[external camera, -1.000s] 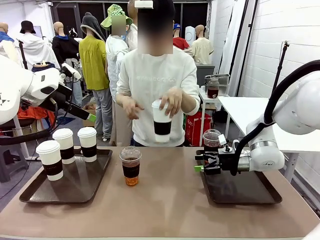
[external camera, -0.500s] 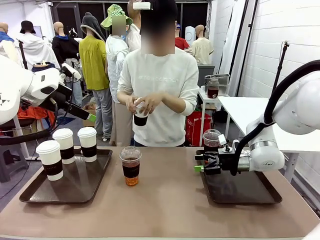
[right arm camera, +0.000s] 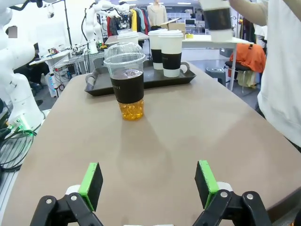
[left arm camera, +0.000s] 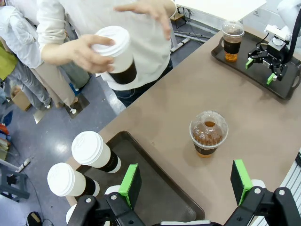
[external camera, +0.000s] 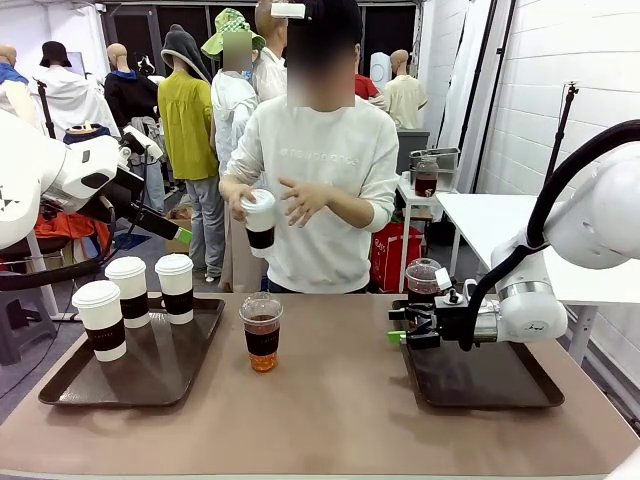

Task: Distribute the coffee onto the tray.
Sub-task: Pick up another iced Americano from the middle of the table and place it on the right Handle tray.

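Three white-lidded paper coffee cups (external camera: 128, 290) stand on the left tray (external camera: 150, 375), seen too in the left wrist view (left arm camera: 94, 150). A clear dome-lidded cup (external camera: 261, 333) of dark coffee stands on the bare table between the trays (left arm camera: 208, 134) (right arm camera: 127, 80). Another clear cup (external camera: 424, 278) stands at the far corner of the right tray (external camera: 490, 378). Across the table, the person holds up one more paper cup (external camera: 259, 222) (left arm camera: 115, 54). My right gripper (external camera: 397, 325) (right arm camera: 148, 186) hovers open at the right tray's left edge, facing the middle cup. My left gripper (left arm camera: 186, 181) is open, high above the left tray.
The person stands at the table's far edge, both hands raised at chest height. Bare brown tabletop lies between the two trays and along the near edge. A white side table (external camera: 480, 215) stands at the right, behind the right arm.
The person has carried the paper cup from chest centre toward picture left, into one hand. Neither arm has moved, and the cups on the table and trays stay put.
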Motion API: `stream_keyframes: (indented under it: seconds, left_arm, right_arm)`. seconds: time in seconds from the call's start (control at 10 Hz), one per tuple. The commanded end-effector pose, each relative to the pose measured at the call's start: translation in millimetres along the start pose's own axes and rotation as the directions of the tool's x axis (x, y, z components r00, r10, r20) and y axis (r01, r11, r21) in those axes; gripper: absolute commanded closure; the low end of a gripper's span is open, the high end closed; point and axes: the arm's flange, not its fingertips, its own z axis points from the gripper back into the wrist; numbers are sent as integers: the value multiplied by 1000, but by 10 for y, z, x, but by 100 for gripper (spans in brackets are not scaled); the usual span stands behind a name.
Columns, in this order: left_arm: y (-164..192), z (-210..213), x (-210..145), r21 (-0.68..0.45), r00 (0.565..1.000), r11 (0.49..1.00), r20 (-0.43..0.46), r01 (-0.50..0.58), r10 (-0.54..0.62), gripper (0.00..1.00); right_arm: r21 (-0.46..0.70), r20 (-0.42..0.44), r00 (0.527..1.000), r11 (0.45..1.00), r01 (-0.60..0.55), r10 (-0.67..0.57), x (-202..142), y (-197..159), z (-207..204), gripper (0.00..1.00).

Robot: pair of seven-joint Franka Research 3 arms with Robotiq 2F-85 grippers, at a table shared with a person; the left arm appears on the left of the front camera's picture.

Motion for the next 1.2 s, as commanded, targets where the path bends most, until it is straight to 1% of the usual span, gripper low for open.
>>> stream_keyframes:
  seconds: [0.0,0.3,0.5,0.7,1.1]
  left_arm:
    - [11,0,-5,-4,1000,1000,3,2,-1,0]
    - [11,0,-5,-4,1000,1000,3,2,-1,0]
    - [11,0,-5,-4,1000,1000,3,2,-1,0]
    - [11,0,-5,-4,1000,1000,3,2,-1,0]
    - [11,0,-5,-4,1000,1000,3,2,-1,0]
  right_arm:
    - [7,13,1000,1000,9,-9,77,-9,-213,0]
    - [22,28,1000,1000,4,-4,146,-7,-624,0]
    - [28,31,999,999,24,-25,197,8,-955,0]
    - [36,15,1000,999,25,-26,239,-12,-1257,0]
    - [54,-8,1000,999,1,-1,288,-124,-1499,0]
